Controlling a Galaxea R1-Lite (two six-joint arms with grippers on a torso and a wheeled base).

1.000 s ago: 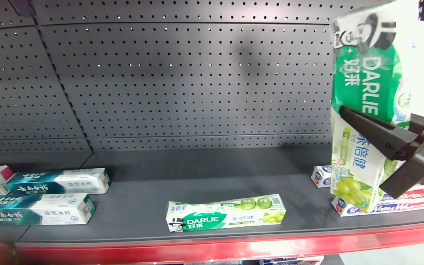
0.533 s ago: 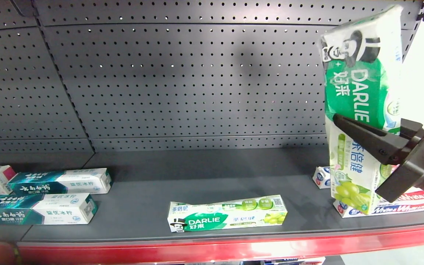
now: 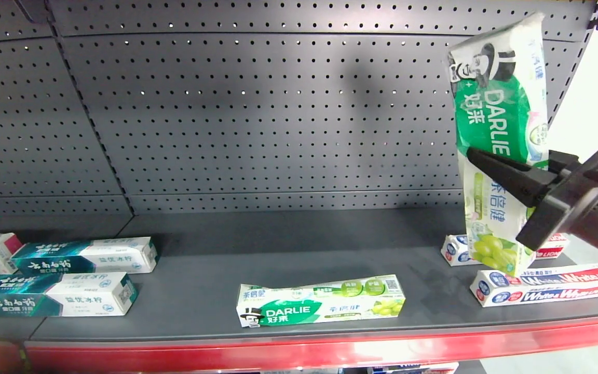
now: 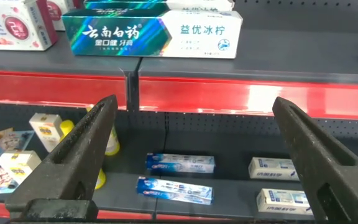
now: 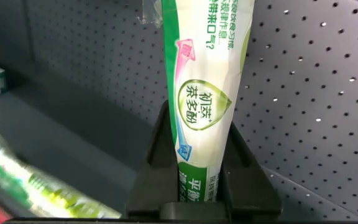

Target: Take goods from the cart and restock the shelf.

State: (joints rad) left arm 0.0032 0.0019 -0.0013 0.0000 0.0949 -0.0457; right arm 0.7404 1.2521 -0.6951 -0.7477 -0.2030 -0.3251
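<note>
Your right gripper (image 3: 493,196), fingers clamped on the green toothpaste box (image 3: 491,104), has carried it further over the shelf (image 3: 278,249), placement looks next; left gripper (image 4: 196,104): fingers apart

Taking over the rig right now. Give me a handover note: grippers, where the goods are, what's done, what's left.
Right gripper: shut on a green toothpaste box, held upright over the right end of the shelf, by the white boxes.
Left gripper: open, empty, low in front of the shelf's red front edge.
Done: a matching green box lies flat at the front middle; teal boxes sit at the left end.
Left: set the held box down, probably beside its match, let go, then get more goods from the cart.
</note>
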